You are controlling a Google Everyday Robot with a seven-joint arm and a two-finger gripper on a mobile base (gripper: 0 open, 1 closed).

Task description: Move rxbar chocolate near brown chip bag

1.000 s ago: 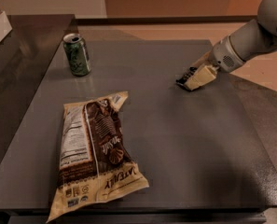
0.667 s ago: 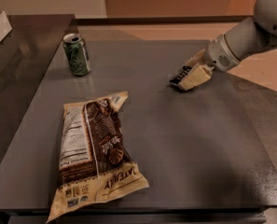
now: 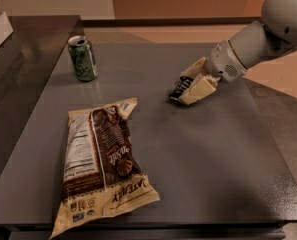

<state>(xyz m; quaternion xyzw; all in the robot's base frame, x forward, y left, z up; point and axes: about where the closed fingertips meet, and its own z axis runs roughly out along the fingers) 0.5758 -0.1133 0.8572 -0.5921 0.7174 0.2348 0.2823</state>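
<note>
The brown chip bag (image 3: 100,166) lies flat on the grey table at the front left, cream and dark brown with a white label. My gripper (image 3: 192,83) reaches in from the upper right, its cream fingers closed around the rxbar chocolate (image 3: 180,89), a small black wrapper held just above or on the table to the right of the bag's top end. Part of the bar is hidden by the fingers.
A green soda can (image 3: 83,58) stands upright at the back left of the grey table (image 3: 213,159). A darker counter (image 3: 18,69) adjoins on the left. My white arm (image 3: 268,29) spans the upper right.
My gripper has moved left with the rxbar chocolate in it, closer to the chip bag. The bag and can have not moved.
</note>
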